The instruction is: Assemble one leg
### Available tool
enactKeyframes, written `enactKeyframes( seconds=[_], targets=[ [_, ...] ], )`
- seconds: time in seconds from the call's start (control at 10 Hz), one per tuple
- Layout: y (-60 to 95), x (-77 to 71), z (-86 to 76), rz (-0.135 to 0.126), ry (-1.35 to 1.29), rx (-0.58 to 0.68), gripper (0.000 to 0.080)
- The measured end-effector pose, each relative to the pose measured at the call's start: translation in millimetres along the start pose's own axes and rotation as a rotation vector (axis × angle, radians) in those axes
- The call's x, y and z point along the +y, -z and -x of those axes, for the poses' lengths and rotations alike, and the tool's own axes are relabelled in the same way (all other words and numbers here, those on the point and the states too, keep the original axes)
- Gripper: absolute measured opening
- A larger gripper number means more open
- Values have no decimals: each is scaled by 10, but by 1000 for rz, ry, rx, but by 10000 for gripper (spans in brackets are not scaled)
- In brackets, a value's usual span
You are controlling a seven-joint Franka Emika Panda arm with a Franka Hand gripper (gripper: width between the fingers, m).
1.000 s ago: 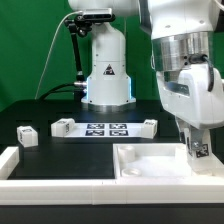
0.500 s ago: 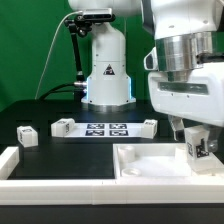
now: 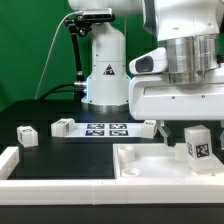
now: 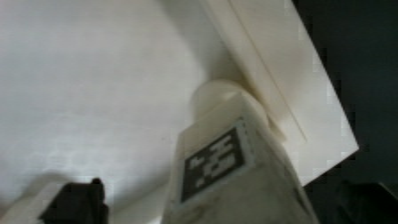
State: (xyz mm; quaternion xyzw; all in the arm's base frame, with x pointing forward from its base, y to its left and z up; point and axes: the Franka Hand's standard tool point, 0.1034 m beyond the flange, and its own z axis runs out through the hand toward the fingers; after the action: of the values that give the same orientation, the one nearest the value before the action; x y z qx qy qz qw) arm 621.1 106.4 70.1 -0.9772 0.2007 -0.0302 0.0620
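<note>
Leg (image 3: 197,144) stands upright on the panel (image 3: 140,162) (exterior view's right)

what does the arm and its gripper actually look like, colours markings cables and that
The arm is glossy white with rounded casings and a ribbed silver-grey metal ring at the wrist. The gripper has a wide, boxy white body with small dark jaws beneath. The white base at the back carries a black triangular mark. A dark cable shows on the arm itself.

I count four small white legs (image 3: 197,146) (image 3: 26,135) (image 3: 63,126) (image 3: 148,126) with tags, one large white square panel (image 3: 145,162), and one marker board (image 3: 105,129).
</note>
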Motion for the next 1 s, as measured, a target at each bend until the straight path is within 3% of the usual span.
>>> enactKeyframes(
  seconds=[0.4, 0.6, 0.8, 0.9, 1.0],
  targets=[
    [33, -33, -9, 27, 491, 2, 649],
    [30, -22, -17, 35, 583, 2, 649],
    [26, -20, -16, 36, 582, 1, 385],
    [25, -24, -13, 34, 525, 2, 291],
    [25, -22, -14, 35, 526, 2, 291]
  ],
)
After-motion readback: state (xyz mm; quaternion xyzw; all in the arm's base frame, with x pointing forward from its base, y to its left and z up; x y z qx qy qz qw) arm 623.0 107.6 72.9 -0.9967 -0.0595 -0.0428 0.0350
